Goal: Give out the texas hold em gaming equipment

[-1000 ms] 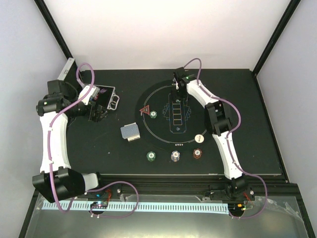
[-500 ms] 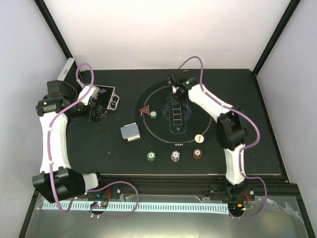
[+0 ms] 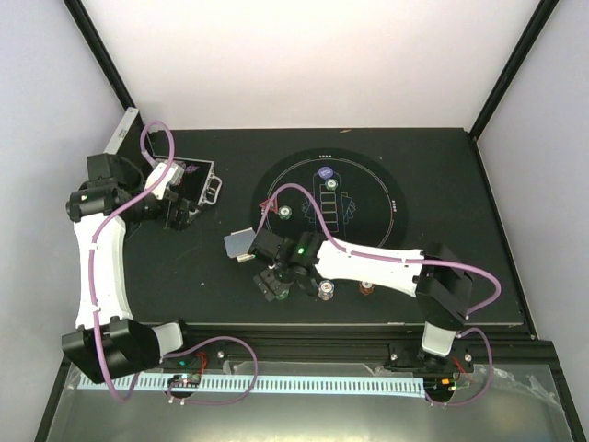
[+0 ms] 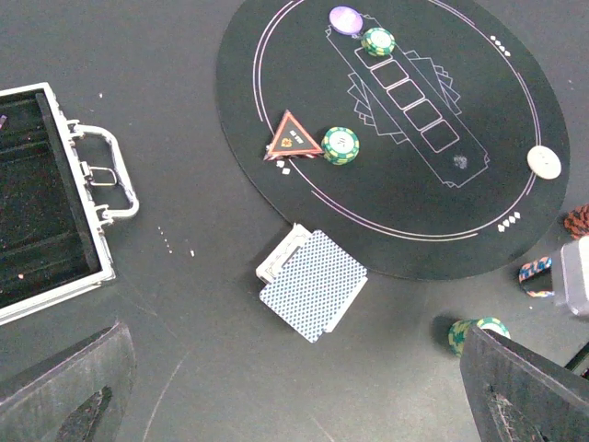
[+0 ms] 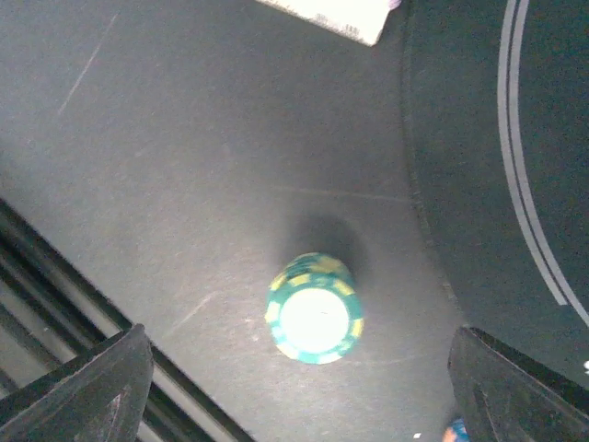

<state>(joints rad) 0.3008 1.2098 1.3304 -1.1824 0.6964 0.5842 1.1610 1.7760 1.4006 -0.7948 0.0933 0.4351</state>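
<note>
Green chip stack [image 5: 314,308] sits under the open right claw [image 5: 299,373] (empty); an off-centre descent could topple it.

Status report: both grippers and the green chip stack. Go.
Left gripper open, empty, by the metal case. Right gripper open, above green chip stack, not touching. Card deck apart, nothing blocking.

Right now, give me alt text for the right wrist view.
A stack of green poker chips stands on the dark table below the open right gripper, whose black fingers frame the bottom corners. The black mat's edge curves down the right; a white card edge shows at top.
</note>
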